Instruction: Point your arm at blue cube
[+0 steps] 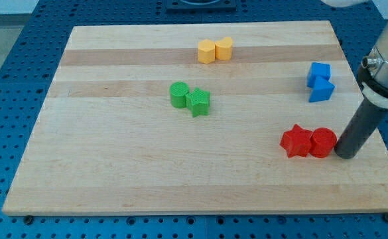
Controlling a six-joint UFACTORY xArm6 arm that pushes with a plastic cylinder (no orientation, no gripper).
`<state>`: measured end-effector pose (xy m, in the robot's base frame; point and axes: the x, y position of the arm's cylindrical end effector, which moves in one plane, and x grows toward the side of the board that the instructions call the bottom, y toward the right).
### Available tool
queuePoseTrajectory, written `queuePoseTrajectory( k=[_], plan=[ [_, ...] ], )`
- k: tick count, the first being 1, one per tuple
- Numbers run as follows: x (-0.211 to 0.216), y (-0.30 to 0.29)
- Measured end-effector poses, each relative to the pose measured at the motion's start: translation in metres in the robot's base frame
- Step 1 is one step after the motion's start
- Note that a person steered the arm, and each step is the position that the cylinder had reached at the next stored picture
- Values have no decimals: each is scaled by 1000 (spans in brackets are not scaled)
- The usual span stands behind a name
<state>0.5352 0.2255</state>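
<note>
The blue cube [319, 72] sits near the board's right edge, touching a second blue block [322, 89] just below it. My tip [345, 155] rests on the board at the lower right, right beside the red cylinder [322, 143], well below the blue cube. The dark rod rises up and to the right from the tip.
A red star block [296, 141] touches the red cylinder's left side. A green cylinder [178, 94] and green star block [197, 101] sit mid-board. Two yellow blocks [215, 50] lie near the top. The wooden board [114, 172] lies on a blue pegboard.
</note>
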Motion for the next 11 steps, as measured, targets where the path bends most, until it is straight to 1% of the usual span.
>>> queuePoseTrajectory(
  k=[1,2,3,5,6,7,8,9,11],
  plan=[
    [0,0],
    [-8,13],
    [-38,43],
    [-118,94],
    [-148,95],
    [-167,82],
    [-171,61],
    [-170,55],
    [-152,38]
  ],
)
